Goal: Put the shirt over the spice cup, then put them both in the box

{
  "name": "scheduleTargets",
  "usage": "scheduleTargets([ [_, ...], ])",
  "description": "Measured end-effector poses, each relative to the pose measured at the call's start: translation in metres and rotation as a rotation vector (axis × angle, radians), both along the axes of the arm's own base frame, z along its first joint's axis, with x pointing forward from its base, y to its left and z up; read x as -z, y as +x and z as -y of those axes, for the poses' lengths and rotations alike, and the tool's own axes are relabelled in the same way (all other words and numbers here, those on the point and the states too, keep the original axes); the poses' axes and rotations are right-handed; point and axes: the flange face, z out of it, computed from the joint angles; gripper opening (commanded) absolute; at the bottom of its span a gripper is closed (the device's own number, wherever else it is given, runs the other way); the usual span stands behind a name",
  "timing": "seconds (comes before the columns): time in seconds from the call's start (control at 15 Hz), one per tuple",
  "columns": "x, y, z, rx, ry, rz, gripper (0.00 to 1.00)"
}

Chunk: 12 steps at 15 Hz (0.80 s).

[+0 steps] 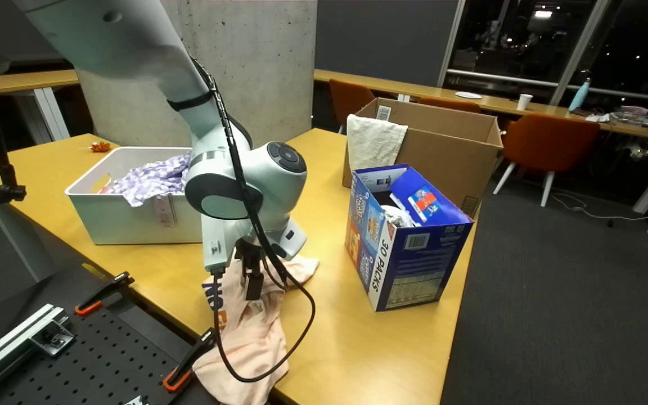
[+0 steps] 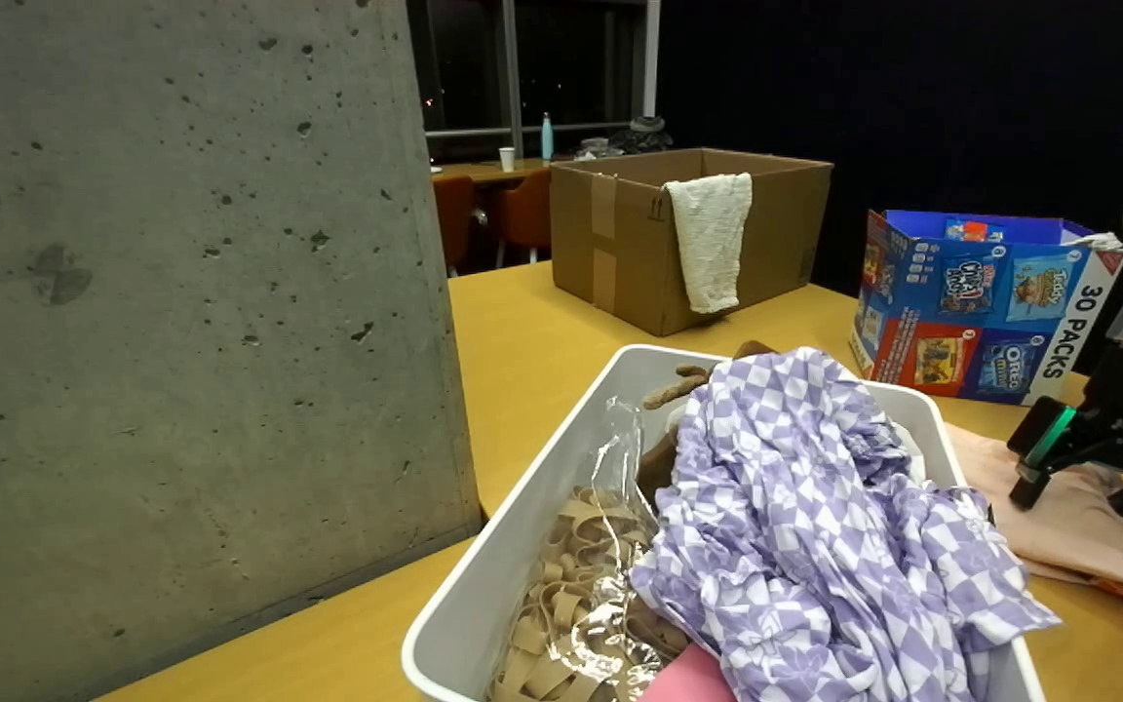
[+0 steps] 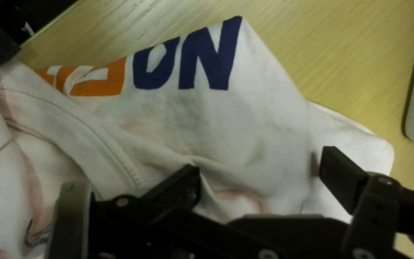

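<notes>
The shirt (image 1: 251,349) is pale pink with dark blue and orange letters. It lies crumpled on the table and hangs over the near edge; it also shows in an exterior view (image 2: 1068,534) and in the wrist view (image 3: 261,115). My gripper (image 3: 259,171) is open just above the shirt, fingers wide apart, with cloth below and between them. One fingertip is at a fold; I cannot tell whether it touches. The gripper also shows in both exterior views (image 1: 251,283) (image 2: 1076,495). No spice cup shows; it is hidden or out of view. A blue snack box (image 1: 419,264) stands open, with white material inside.
A large cardboard box (image 1: 436,163) with a white cloth (image 1: 374,143) over its rim stands behind the blue box. A white bin (image 1: 133,225) holds a purple checked cloth (image 2: 795,526) and a bag of tan strips (image 2: 561,585). A clamp (image 1: 197,354) sits at the table edge.
</notes>
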Motion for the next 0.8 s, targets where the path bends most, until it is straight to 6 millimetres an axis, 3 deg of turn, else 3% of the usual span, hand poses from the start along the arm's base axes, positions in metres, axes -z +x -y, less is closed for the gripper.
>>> scheduleTargets([
  [0.53,-0.006,-0.017,0.006,0.038,-0.061,-0.083,1.00],
  [0.67,-0.007,-0.017,0.006,0.039,-0.071,-0.091,0.72],
  [0.8,-0.007,-0.016,0.006,0.037,-0.076,-0.094,0.56],
])
